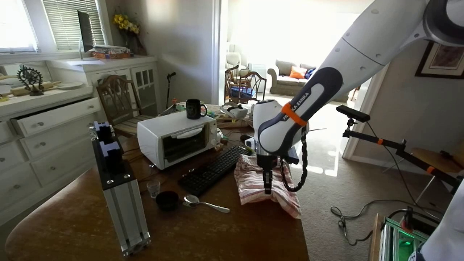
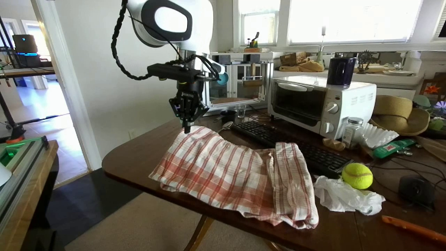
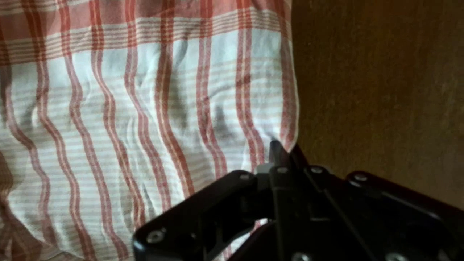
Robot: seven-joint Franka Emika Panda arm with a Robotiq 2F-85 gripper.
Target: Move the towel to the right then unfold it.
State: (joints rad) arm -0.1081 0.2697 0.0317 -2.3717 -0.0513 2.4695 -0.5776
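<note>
Towel held at its border by a single gripper. The towel lies on the desk, beside the keyboard; its long axis runs roughly parallel to the keyboard, along the desk's edge. The gripper points downward at one end of this axis, so that nearly all of the cloth extends to one side of it. At the opposite end, a folded band of doubled cloth overlies the rest.

In the wrist view, the fingertips are drawn together and appear clamped on the towel's border, which puckers there. From this grip the cloth spreads left and upward in that view, with bare wood on the right. The gripper itself hides whether the hold is at the very corner.

The coming move probably turns on the grip lying opposite the folded band: a pull directed away from the band should draw the layers out, whereas a pull toward it would likely bunch them. The unfolding is judged incomplete, since the doubled part is plainly present. Which direction the task intends by "right" cannot be told. With one arm at work, no choice of nearer hand arises.
</note>
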